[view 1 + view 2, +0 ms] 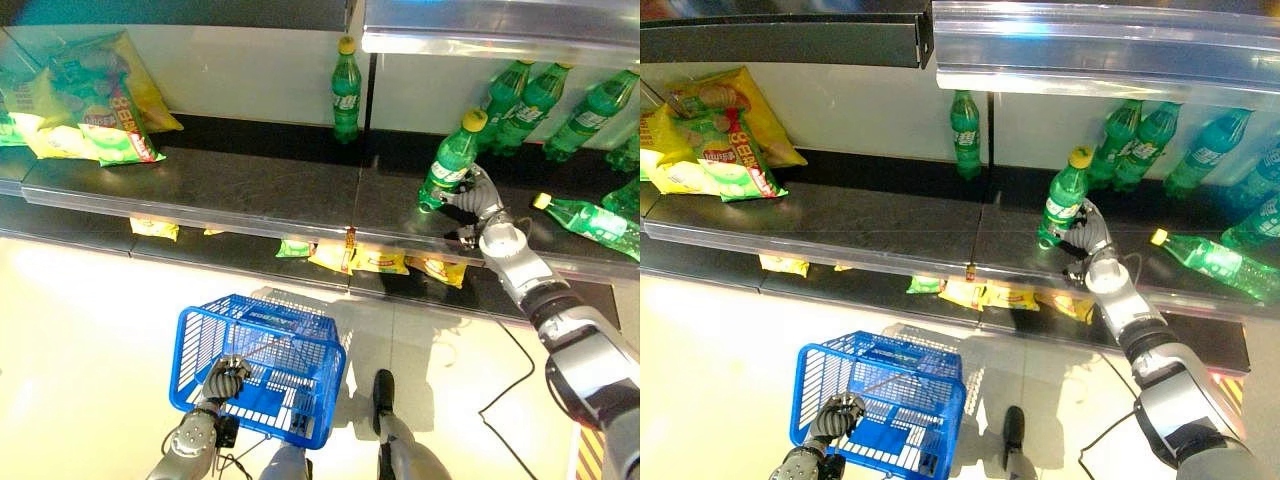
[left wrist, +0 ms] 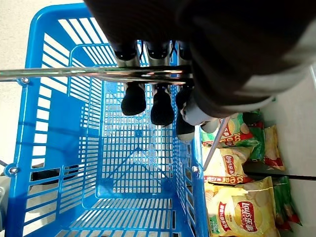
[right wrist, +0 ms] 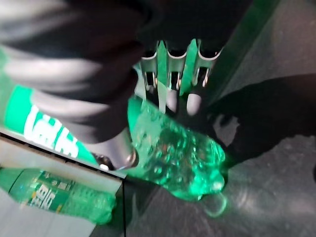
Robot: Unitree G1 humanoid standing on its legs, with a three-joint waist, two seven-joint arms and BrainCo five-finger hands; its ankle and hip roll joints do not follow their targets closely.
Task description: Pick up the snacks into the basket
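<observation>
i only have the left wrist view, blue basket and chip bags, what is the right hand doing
Observer: The right hand grips a green bottle on the shelf, fingers curled round it.
Operator: is the bottle upright
Observer: Tilted, its yellow cap leaning toward the back, its base on the shelf.
Operator: anything in the basket i can't see
Observer: The head views show the basket with nothing in it, its handle held by the left hand.
Operator: other snacks up there
Observer: Chip bags lie at the shelf's left end.
</observation>
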